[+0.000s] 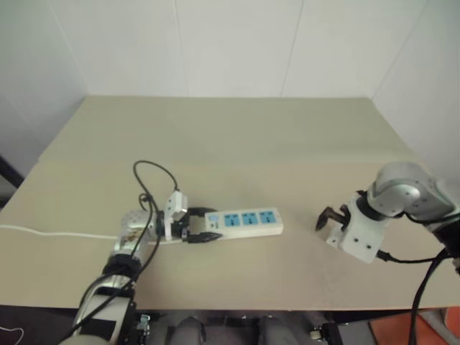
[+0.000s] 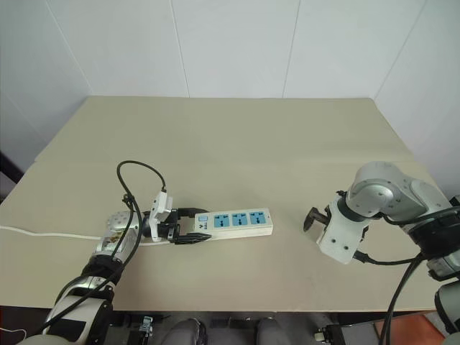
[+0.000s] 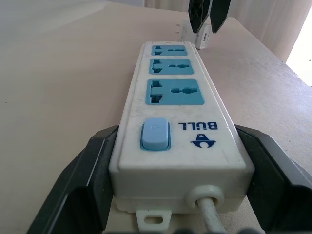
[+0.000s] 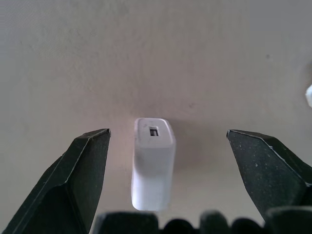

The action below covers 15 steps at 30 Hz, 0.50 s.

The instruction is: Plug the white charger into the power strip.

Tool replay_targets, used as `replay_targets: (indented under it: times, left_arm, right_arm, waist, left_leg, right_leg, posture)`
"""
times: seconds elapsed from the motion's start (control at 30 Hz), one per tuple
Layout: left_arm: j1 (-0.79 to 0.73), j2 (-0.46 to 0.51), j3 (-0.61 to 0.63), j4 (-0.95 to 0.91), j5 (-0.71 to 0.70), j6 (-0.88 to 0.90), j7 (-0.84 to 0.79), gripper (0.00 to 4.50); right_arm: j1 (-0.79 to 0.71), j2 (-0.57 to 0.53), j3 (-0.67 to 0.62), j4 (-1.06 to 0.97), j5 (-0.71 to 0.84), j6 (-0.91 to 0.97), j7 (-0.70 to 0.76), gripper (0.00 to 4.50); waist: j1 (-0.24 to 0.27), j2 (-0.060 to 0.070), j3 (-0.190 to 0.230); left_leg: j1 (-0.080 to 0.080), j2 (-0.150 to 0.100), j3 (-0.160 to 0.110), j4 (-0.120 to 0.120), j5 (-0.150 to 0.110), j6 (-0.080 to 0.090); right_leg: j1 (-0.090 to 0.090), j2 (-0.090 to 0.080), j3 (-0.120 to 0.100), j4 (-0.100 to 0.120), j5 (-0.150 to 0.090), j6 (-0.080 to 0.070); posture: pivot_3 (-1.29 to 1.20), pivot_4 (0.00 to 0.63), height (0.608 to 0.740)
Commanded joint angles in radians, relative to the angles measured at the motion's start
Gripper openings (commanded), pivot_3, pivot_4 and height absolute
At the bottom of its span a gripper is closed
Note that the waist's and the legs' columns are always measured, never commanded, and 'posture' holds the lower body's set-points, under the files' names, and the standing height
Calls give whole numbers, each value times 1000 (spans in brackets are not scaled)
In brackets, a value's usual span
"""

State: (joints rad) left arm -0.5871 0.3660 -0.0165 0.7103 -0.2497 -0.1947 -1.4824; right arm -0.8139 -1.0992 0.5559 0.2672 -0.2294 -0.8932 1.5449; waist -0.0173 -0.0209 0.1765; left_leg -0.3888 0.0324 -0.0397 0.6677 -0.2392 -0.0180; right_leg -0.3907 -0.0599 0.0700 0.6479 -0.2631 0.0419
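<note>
The left gripper (image 3: 173,185) clasps the cord end of the power strip (image 1: 248,221), which lies near the table's (image 1: 230,136) front edge. Well to its right, the right gripper (image 4: 165,146) hangs with fingers spread wide over the white charger (image 4: 152,163), not touching it.

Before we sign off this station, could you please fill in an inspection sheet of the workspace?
Surface: beige table, bare around the job's things.
Job's things: power strip flat, three blue sockets free; white charger lying on the table, unplugged.
Clutter: nothing seen.
Grippers: left gripper straddles the strip's cord end; right gripper open, poised over the charger.
Cables: strip's white cord runs off the table's left edge.
Surroundings: white walls.
</note>
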Motion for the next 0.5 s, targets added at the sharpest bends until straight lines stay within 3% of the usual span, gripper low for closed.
replay_targets:
  times: [0.03,0.47,0.5]
  left_arm:
    - [4,7,-4,-32,-8,1,8,3270]
    - [4,11,-4,-30,-5,-6,14,3270]
    - [5,11,-4,-30,-5,-6,14,3270]
  right_arm:
    - [-12,4,-7,23,-28,-37,-8,4500]
    - [-15,38,13,93,-88,-99,-55,4500]
    - [-15,37,16,99,-90,-109,-56,4318]
  waist:
    - [0,0,0]
    - [-1,0,0]
    - [-1,0,0]
  left_leg:
    - [0,0,0,0,0,0]
    - [0,0,0,0,0,0]
    - [0,0,0,0,0,0]
  right_leg:
    - [0,0,0,0,0,0]
    - [0,0,0,0,0,0]
    - [0,0,0,0,0,0]
  posture:
    - [0,150,740]
    - [0,150,740]
    - [0,150,740]
